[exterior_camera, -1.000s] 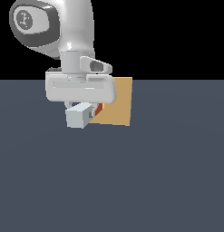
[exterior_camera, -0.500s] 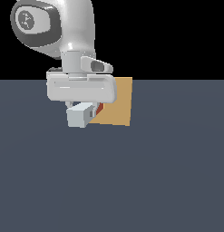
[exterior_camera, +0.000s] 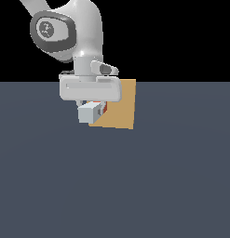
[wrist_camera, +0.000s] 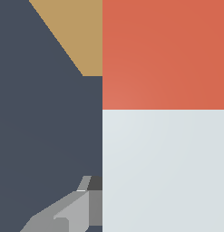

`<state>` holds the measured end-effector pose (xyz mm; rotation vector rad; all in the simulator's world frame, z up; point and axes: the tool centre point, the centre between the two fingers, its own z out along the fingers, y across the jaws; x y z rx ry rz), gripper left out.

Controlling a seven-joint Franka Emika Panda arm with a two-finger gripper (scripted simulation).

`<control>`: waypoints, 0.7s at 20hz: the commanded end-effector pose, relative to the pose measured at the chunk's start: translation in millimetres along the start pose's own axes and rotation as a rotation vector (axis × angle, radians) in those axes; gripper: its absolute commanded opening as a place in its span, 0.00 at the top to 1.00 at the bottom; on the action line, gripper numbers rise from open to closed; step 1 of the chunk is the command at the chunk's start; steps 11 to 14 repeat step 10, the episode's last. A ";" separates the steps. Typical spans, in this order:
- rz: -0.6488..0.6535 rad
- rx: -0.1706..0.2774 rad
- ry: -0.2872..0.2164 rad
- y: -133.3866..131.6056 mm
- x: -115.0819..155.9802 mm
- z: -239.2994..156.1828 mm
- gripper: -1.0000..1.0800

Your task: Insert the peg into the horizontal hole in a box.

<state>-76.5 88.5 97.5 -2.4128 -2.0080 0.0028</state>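
Note:
The peg (exterior_camera: 91,112) hangs under my gripper (exterior_camera: 94,108), its pale grey-white end facing outward and a sliver of its red part showing against the box (exterior_camera: 118,106). The gripper is shut on the peg. In the wrist view the peg (wrist_camera: 164,136) fills most of the picture, red part toward the tan-orange box (wrist_camera: 75,31), white part nearer the finger (wrist_camera: 72,213). The box stands on the dark floor on the exterior view's right of the gripper, partly covered by the hand. The hole is hidden behind the peg and the hand.
The dark grey-blue floor (exterior_camera: 135,186) spreads around the box. The white arm (exterior_camera: 74,37) rises above the gripper toward the exterior view's left.
The gripper with the peg has moved toward the exterior view's right and a little up; the peg's white end sits closer to the box than it was.

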 end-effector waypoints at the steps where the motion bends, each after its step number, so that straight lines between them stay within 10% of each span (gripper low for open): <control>1: 0.000 -0.005 0.002 1.0 20.5 -2.2 1.00; 14: 0.000 -0.006 0.002 2.2 52.6 -2.9 1.00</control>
